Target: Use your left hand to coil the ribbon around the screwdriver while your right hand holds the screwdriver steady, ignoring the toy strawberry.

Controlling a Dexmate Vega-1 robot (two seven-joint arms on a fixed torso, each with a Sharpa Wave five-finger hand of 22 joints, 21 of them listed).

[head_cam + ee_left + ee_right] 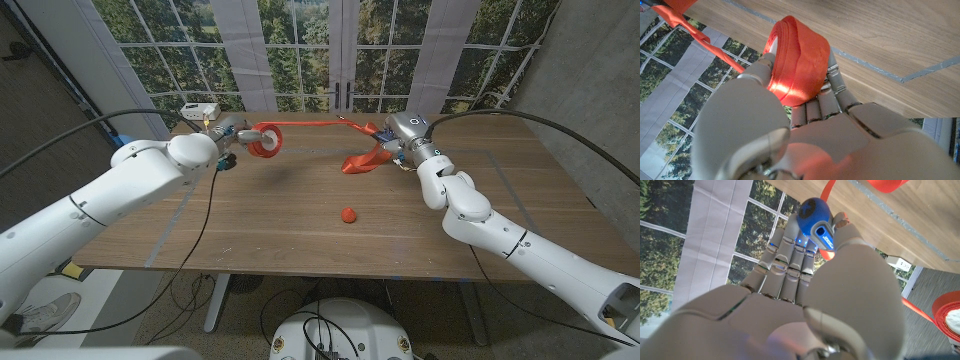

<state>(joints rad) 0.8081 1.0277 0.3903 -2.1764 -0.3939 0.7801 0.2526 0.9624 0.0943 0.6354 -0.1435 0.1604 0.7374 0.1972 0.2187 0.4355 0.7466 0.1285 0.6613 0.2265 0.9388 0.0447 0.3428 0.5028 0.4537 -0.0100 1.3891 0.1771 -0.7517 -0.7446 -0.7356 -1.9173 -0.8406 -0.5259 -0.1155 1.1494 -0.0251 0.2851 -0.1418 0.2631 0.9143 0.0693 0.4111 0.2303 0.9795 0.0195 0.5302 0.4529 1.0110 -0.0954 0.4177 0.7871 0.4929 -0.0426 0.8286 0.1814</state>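
Observation:
My left hand (232, 137) holds the roll of red ribbon (268, 140) above the table's far left; in the left wrist view the roll (797, 60) sits between its fingers (832, 82). A taut strand of ribbon (310, 123) runs from the roll across to my right hand (400, 138). That hand grips the blue-handled screwdriver (815, 222) at the far middle right, its shaft hidden. A loose bunch of ribbon (362, 160) hangs or lies just below the right hand. The toy strawberry (347, 214) lies alone on the table, nearer the front.
A white device (200, 109) sits at the table's far left corner, behind my left hand. Grey tape lines (500, 152) mark a rectangle on the wooden table (300, 230). Windows stand close behind the far edge.

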